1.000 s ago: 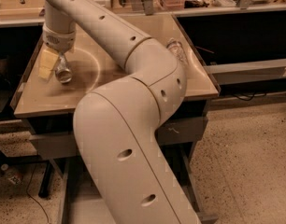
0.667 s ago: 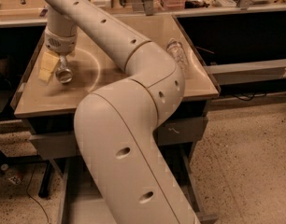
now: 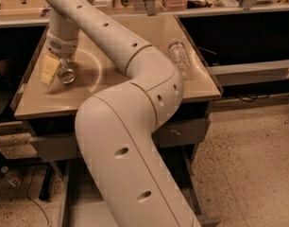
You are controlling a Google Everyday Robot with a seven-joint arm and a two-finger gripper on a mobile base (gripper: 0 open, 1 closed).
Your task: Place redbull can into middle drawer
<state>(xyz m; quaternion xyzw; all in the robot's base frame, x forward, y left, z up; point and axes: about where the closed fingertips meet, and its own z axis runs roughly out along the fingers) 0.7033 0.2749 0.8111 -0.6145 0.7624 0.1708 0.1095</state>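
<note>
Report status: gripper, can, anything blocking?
Gripper low over left side of tabletop, at redbull can. Can not in middle drawer yet. Arm hides most of drawer; clear bottle lies far right, out of the way.

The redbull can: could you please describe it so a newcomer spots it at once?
On the tan tabletop, look left, where the gripper of the cream robot arm hangs. At its tip sits the slim silvery metal redbull can, shiny round end showing, unlike the clear plastic bottle lying at the right.
</note>
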